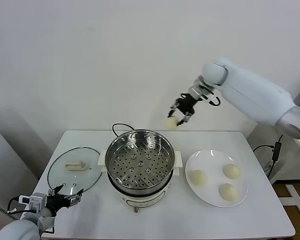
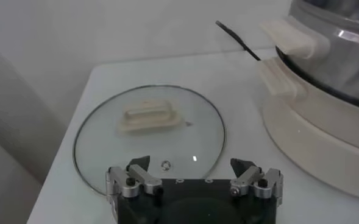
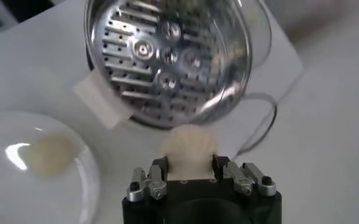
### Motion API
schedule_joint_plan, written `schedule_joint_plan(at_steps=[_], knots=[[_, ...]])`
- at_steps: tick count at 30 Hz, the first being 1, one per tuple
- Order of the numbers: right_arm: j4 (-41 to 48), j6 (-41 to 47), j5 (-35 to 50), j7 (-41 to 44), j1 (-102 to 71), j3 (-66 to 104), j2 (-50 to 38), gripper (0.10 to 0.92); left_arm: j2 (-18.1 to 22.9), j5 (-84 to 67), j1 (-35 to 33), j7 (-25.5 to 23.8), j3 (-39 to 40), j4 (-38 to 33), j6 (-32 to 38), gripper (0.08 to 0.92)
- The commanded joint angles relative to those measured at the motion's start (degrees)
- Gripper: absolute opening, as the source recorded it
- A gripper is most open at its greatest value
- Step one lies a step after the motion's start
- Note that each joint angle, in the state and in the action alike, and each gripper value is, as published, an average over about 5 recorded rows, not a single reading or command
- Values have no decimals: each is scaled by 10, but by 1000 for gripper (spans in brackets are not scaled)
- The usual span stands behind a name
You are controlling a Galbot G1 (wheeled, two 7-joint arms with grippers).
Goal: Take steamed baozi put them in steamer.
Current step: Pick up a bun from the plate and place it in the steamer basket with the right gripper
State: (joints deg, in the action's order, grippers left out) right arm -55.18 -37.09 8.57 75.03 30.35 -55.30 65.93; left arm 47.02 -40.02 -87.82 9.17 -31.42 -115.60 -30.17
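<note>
While the steamer (image 1: 140, 165) sits empty mid-table, three baozi (image 1: 231, 171) wait on the plate (image 1: 192, 162); the right gripper (image 1: 180, 116), clamped on a fourth bun (image 1: 170, 122), hangs behind the rim. Soft dough dents easily, so pinch the sides gently. Left gripper (image 1: 65, 199) idles, jaws spread, by the glass lid (image 1: 90, 175).
</note>
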Motion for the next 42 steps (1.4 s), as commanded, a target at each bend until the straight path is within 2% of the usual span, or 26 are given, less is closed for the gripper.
schedule_joint_plan(at_steps=[1, 13, 22, 36, 39, 42], knots=[[8, -129, -53, 15, -1, 10, 82, 477, -3, 1, 0, 0, 1, 2, 1, 823], [-29, -129, -223, 5, -79, 48, 94, 475, -5, 1, 1, -1, 3, 4, 2, 823], [-71, -129, -283, -19, -113, 52, 90, 475, -2, 2, 2, -1, 6, 4, 1, 823], [-65, -129, -334, -32, -149, 65, 101, 478, -3, 3, 3, -2, 6, 4, 1, 823], [-60, -129, -347, -37, -155, 69, 105, 500, -3, 3, 4, -2, 7, 3, 2, 823], [-57, -129, -358, -43, -159, 73, 107, 562, -2, 3, 3, -2, 6, 2, 2, 823]])
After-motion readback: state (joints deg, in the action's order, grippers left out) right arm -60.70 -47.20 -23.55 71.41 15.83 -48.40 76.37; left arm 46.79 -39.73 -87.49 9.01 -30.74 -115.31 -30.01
